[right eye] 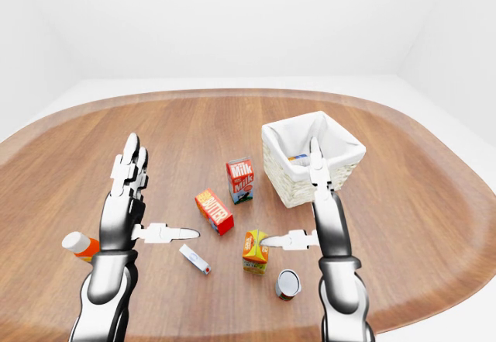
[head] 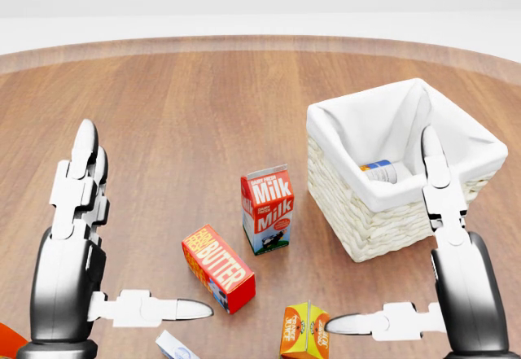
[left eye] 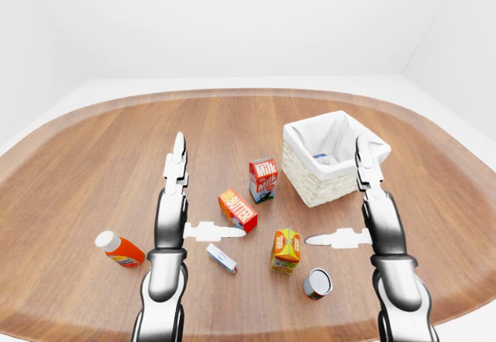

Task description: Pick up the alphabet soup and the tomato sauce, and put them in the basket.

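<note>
Tomato sauce, or whichever can is left, stands upright on the table at about five o'clock from the orange carton; its label is unreadable. The right hand, fingers spread and empty, is nearer, the can at about seven o'clock from it. Another can lies in the basket. The left hand is spread too.

Both arms reach up into the head view from its bottom edge, forearms nearly upright. The left hand stands well to the left of the basket, fingers straight and pointing up, thumb stretched sideways toward the basket. The right hand is spread the same way just below the basket's right corner, fingers up, thumb pointing left. Neither hand holds anything.
</note>
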